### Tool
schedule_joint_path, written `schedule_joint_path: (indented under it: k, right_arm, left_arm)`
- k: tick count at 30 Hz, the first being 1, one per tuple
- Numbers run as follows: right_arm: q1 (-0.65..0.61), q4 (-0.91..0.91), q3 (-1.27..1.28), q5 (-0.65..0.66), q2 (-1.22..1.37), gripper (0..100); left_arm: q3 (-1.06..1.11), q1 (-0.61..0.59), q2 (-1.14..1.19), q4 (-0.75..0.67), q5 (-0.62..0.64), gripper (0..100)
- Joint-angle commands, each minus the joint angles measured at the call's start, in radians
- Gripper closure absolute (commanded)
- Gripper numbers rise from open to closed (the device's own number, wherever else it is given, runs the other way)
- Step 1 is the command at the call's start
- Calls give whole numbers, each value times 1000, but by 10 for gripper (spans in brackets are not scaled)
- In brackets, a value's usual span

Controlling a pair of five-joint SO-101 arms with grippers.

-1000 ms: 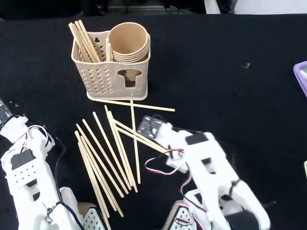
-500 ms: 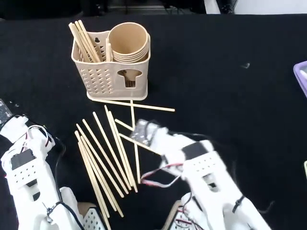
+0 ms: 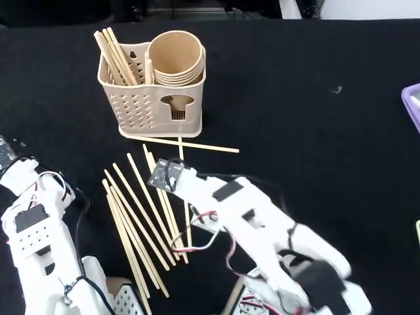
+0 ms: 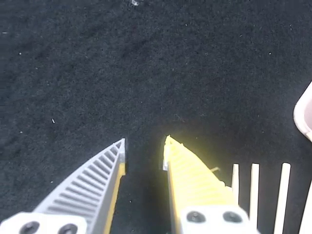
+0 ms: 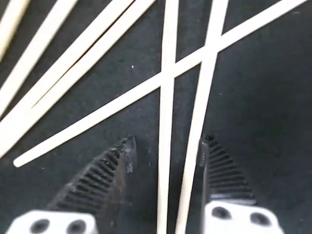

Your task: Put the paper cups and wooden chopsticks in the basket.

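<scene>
The right claw [image 3: 164, 176] has swung left across the tabletop [image 3: 295, 98] onto the loose chopsticks [image 3: 141, 216].
It stands partly open, with two sticks [image 5: 165, 97] lying unclamped between its jaws. The left claw [image 4: 145, 141], also parted, hangs over bare tabletop near the stick ends. The paper cups [image 3: 175, 56] sit stacked in the basket [image 3: 154, 108], beside more upright chopsticks [image 3: 113, 56].

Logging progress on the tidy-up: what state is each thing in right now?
basket: upright, partly filled.
paper cups: stacked, in the basket.
stowed chopsticks: standing in the basket, leaning.
loose chopsticks: lying scattered on the table.
left gripper: open, empty.
right gripper: open, straddling two loose chopsticks.
</scene>
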Motion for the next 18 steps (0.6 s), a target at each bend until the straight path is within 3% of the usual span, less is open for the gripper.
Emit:
schedule_joint_path:
  k: [1,5,8,14,18]
  right_arm:
    - [-3,2,-87,11,79,786]
    - [-8,21,-99,8,82,822]
    - [-5,20,-99,5,82,985]
    - [18,61,-87,3,58,988]
    - [74,138,-62,5,-107,988]
  left_arm:
    - [-16,-8,-18,-17,8,866]
    - [-16,-8,-18,-17,8,866]
    - [-16,-8,-18,-17,8,866]
    - [-16,-8,-18,-14,8,866]
    - [-18,-8,-18,-12,8,866]
